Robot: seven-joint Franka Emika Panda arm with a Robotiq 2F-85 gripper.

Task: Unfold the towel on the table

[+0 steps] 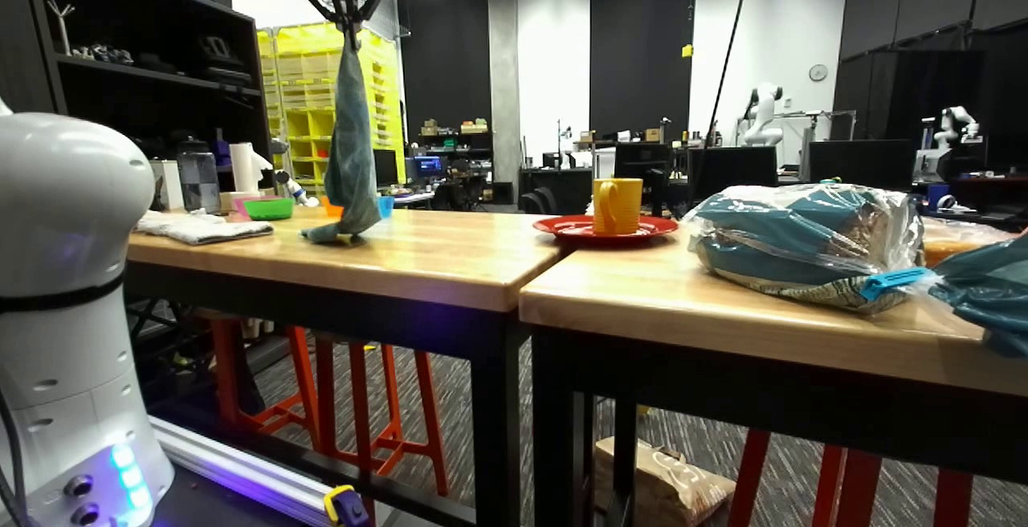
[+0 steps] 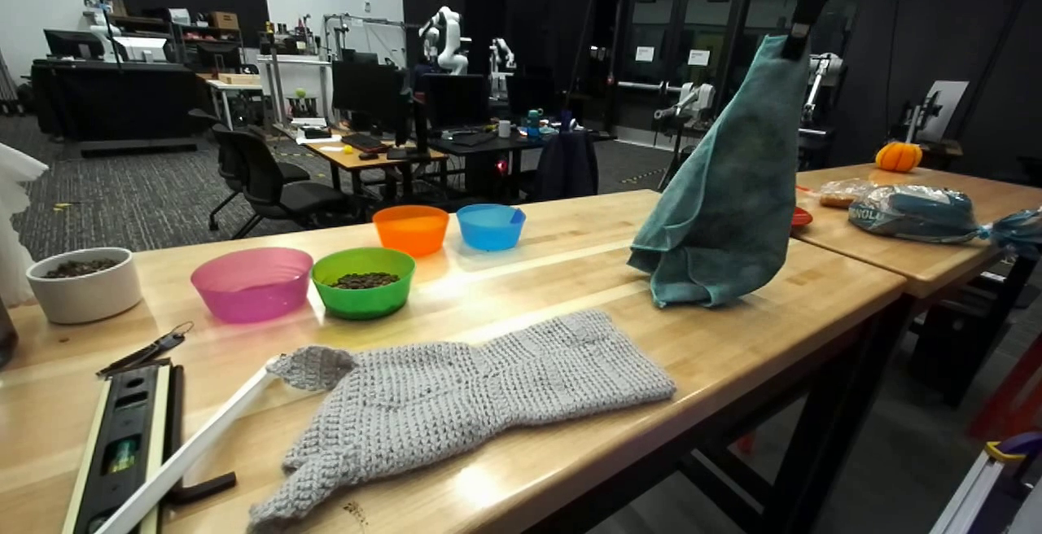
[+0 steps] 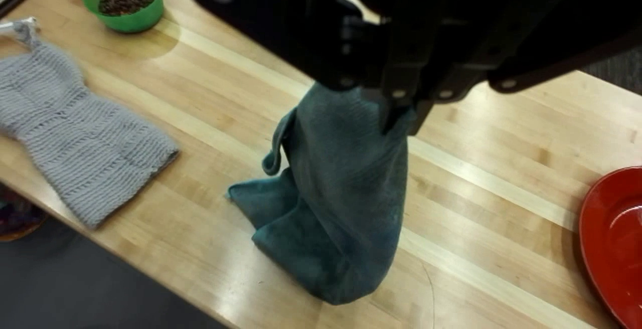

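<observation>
- Your gripper (image 1: 348,33) is pinched closed on the top end of the towel (image 2: 720,184), which hangs over the table (image 2: 553,277); its lowest folds seem to rest there.
- Lower straight down and you'd likely get a heap: the towel looks doubled over, and one grip can't easily part two layers.
- Let go at this height and it could crumple as it drops.
- The pinch takes little of it, so a hard tug or shake might slip it loose.
- Sweep it wide and a loose fold could catch the knit (image 2: 488,379) on one side, or on the other the plate (image 3: 602,233), where the mug (image 1: 627,207) stands.
- Lay it too close to the table's edge and part may slide off.
</observation>
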